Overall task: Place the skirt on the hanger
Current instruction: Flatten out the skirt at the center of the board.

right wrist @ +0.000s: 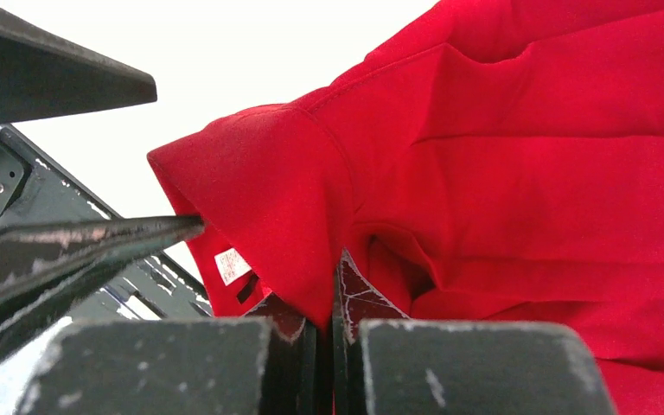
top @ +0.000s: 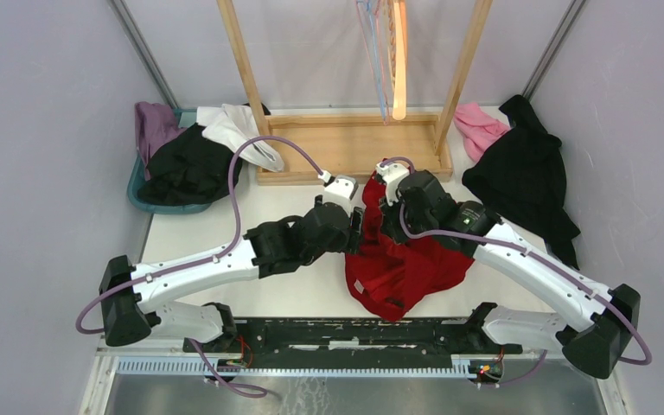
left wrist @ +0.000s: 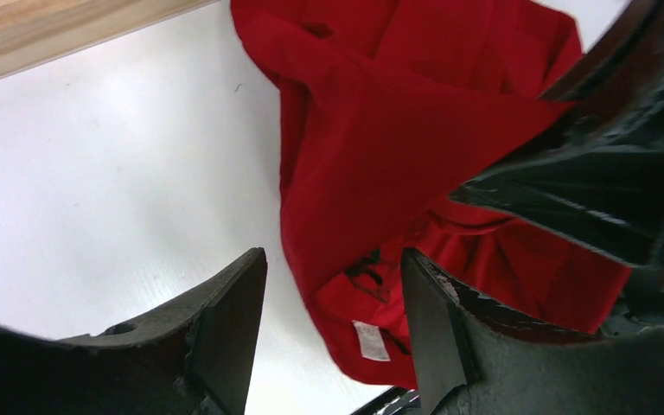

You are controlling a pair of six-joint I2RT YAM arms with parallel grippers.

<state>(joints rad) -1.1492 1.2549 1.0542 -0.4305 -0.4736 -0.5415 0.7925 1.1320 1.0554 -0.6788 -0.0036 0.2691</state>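
The red skirt (top: pixel 402 259) lies crumpled on the white table between both arms. My right gripper (right wrist: pixel 333 277) is shut on a fold of the skirt (right wrist: pixel 527 156) near its top edge, and red cloth is pinched between the pads. My left gripper (left wrist: pixel 333 268) stands open just left of it, with the hem and white label of the skirt (left wrist: pixel 380 130) showing between its fingers (left wrist: pixel 233 303). In the top view the left gripper (top: pixel 359 229) and right gripper (top: pixel 387 214) sit close together. The hangers (top: pixel 389 60), blue, pink and orange, hang from the wooden rack at the back.
The rack's wooden base (top: pixel 346 143) lies just behind the grippers. A teal bin (top: pixel 143 194) at back left holds black (top: pixel 186 164), white (top: pixel 233 130) and purple (top: pixel 151 121) garments. A pink garment (top: pixel 480 125) and a black one (top: pixel 523 173) lie at back right.
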